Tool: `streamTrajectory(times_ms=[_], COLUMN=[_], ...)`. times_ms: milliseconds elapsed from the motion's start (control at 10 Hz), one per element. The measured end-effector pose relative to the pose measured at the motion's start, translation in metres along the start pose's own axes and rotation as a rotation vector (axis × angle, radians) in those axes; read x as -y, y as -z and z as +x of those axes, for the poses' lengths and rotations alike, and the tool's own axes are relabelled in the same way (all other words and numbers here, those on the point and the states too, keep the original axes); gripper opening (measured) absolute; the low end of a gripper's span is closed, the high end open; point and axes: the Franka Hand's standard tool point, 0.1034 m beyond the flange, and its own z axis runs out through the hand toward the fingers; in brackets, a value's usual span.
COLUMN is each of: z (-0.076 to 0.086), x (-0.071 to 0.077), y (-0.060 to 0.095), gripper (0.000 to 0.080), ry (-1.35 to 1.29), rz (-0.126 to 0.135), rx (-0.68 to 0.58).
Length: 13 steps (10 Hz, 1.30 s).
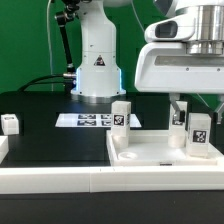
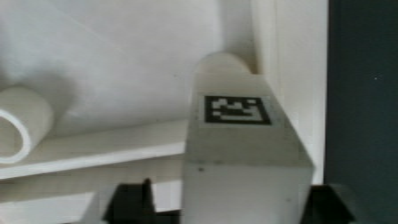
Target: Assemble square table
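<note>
White plastic makes up nearly everything here. There is one tray-like tabletop [image 1: 160,152] with a raised rim, lying flat just below the fingers. I can count three tagged block legs with certainty.

The first leg [image 2: 240,150] stands upright between the two fingers [image 2: 143,203] in the wrist view, its tag facing the camera. In the exterior view the gripper [image 1: 183,120] hangs over the end of the tabletop toward that view's right. There a tagged leg [image 1: 200,135] stands just beside the fingers. A small dark patch right at the fingers may be another tag, but it is too hidden to call.

The fingers sit one on each side of the leg and close to its faces. Whether the pads actually press on it cannot be told.

The second leg [image 1: 121,115] stands upright at the far end of the tabletop from the fingers. The third leg [image 1: 10,123] sits on the tabletop, right beside the fingers.

There is one marker board [image 1: 88,120], flat on the table beyond the second leg. One long white rail [image 1: 50,182] runs along the near edge.

The tray's rim rises just beside the gripped-side leg, so room is tight there. The middle of the tabletop between the second leg and the other two is bare. In the wrist view a rounded white form [image 2: 18,122] lies near the fingers, beside the leg.
</note>
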Motion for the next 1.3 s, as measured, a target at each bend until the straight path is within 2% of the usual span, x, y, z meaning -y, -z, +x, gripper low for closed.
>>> streamTrajectory(times_ms=[100, 300, 600, 1000, 1300], z=[0.0000, 0.0000, -0.0001, -0.0031, -0.0054], x=[-0.0001, -0.0001, -0.0007, 0.0014, 0.0014], y=[0.0000, -0.0001, -0.0003, -0.0014, -0.0012], gripper=[0.0289, 0.0290, 0.0290, 0.0290, 0.0290], ry=[-0.023, -0.040, -0.241, -0.677, -1.052], rz=[0.000, 0.000, 0.000, 0.016, 0.019], rx=[0.000, 0.000, 0.001, -0.027, -0.014])
